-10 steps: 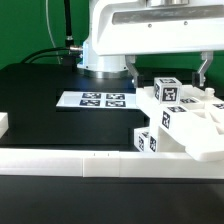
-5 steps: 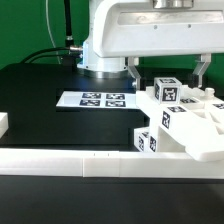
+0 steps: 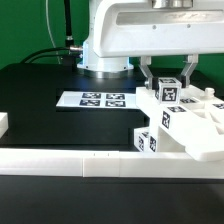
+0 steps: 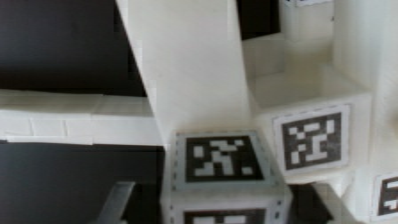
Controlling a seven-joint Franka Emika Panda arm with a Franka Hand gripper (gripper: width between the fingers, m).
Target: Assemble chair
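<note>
Hand [image 3: 166, 73] fingers flank 1 tagged post of chair [image 3: 185, 120].

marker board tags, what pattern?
Black-and-white square tags on the white marker board; exterior view shows them best.

The chair [image 3: 180, 120] is a body of white blocky plastic pieces joined together, resting on the black bench at the exterior view's right, just behind the long white rail. One short square post rises from it, with small black-and-white square tags on its faces, and one tagged block sits low at its near corner toward the exterior view's left. In the wrist view a long white bar of the chair [image 4: 187, 80] ends in a post with tags on two faces.
</note>
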